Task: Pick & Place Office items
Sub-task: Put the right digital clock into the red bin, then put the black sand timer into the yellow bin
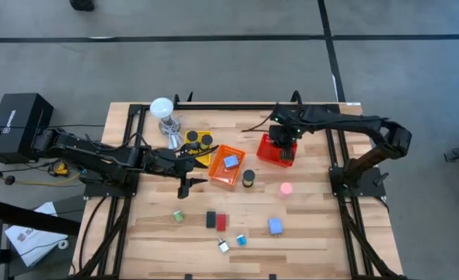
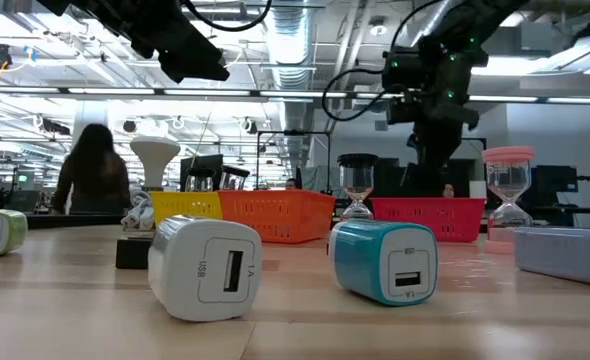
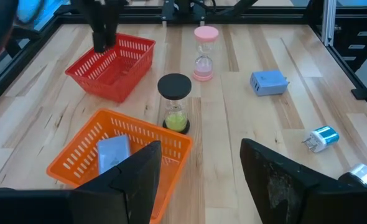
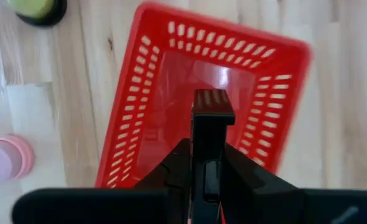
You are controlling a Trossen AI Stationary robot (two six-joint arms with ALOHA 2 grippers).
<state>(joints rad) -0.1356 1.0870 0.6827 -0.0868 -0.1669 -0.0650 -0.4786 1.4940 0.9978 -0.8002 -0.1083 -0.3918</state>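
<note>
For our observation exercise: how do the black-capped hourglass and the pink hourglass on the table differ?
Colour: the black-capped hourglass has dark ends and yellow-green sand, while the pink hourglass is pink throughout. Place: the black-capped one stands close beside the orange mesh basket, and the pink one stands apart on bare wood. Both stand upright with their sand in the lower bulb.

The table (image 1: 307, 233) is seen as pale planked wood with a smooth finish. The red basket (image 4: 171, 93) and orange basket (image 3: 90, 149) appear as glossy plastic mesh.
</note>
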